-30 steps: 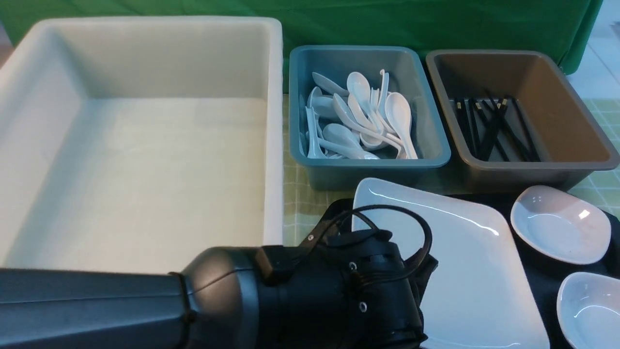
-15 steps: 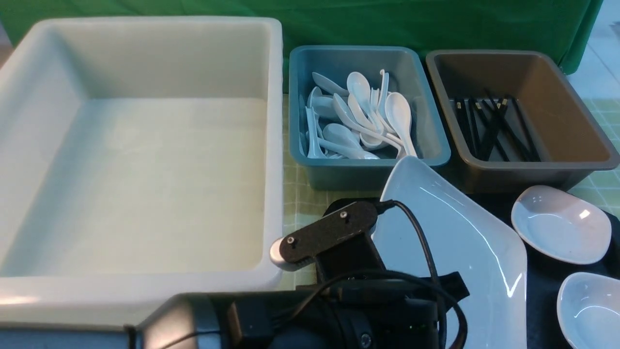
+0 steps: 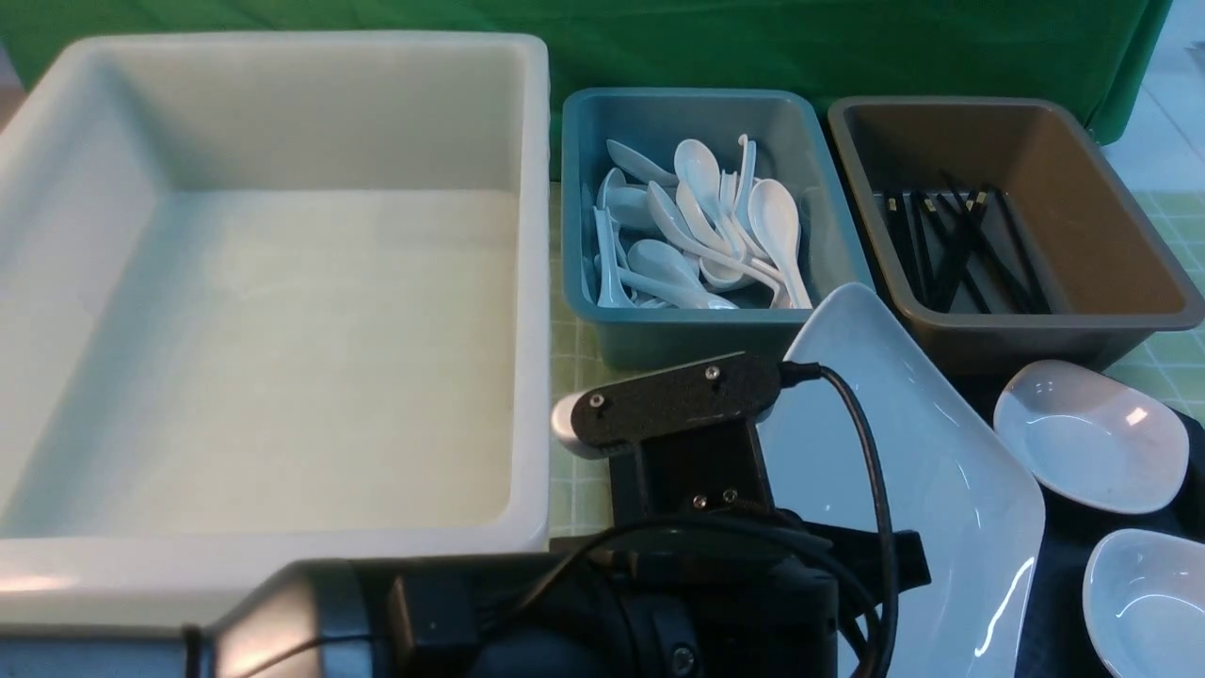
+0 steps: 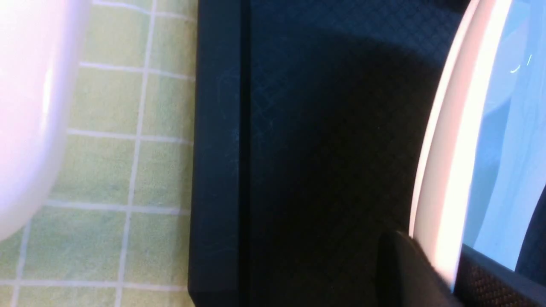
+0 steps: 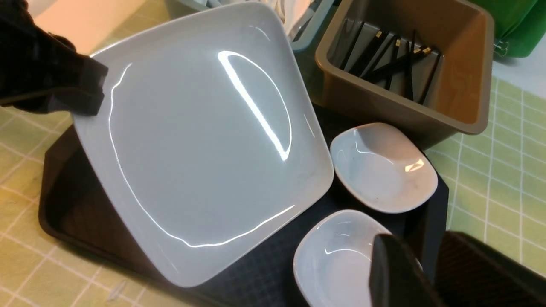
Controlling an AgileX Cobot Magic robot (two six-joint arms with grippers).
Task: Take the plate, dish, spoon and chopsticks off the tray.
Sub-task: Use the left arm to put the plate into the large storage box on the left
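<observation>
The large white plate [image 3: 904,452] stands tilted, its left edge raised off the black tray [image 5: 68,209]. My left gripper [image 4: 443,264] is shut on the plate's rim [image 4: 452,149]; in the right wrist view its fingers [image 5: 72,91] pinch the plate [image 5: 200,140] at the left corner. Two small white dishes [image 5: 384,168] [image 5: 337,260] sit on the tray's right side. My right gripper [image 5: 426,264] is open and empty, above the nearer dish and the tray's right rim. No spoon or chopsticks show on the tray.
A big white bin [image 3: 273,311] stands left of the tray. A blue bin [image 3: 706,330] holds several white spoons. A brown bin [image 3: 1017,325] holds several black chopsticks. A green checked cloth [image 4: 128,162] covers the table.
The plate lay flat on the tray; my left gripper has raised its left edge, and the plate now tilts steeply. The left wrist rose.
</observation>
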